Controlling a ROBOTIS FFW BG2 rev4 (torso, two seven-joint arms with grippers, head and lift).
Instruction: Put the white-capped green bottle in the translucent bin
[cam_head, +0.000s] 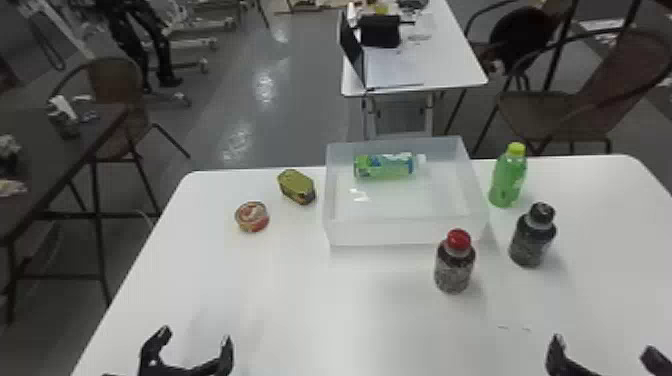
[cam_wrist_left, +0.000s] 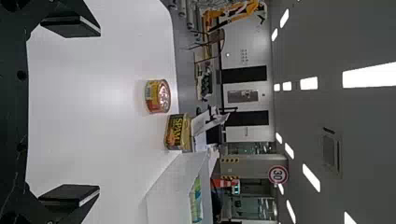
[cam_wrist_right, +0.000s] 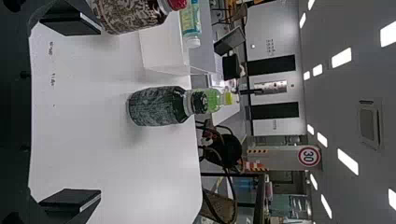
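One left tool (cam_head: 195, 337), spread and empty. On one bench (cam_head: 300, 300), two tins: round tin (cam_head: 252, 217), boxy tin (cam_head: 296, 186). One translucent bin (cam_head: 400, 232) holds one white-capped green bottle (cam_head: 385, 166), lying down. Three stand outside: red-capped bottle (cam_head: 454, 267), yellow-capped bottle (cam_head: 508, 177), black-capped bottle (cam_head: 532, 240). One right tool (cam_head: 603, 345), also spread, empty.

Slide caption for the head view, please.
White-capped green bottle lying in the translucent bin, both grippers open nearby.

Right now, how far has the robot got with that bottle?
The white-capped green bottle already lies on its side in the translucent bin. Both the left gripper and right gripper are open and empty. Nothing seems left to do.
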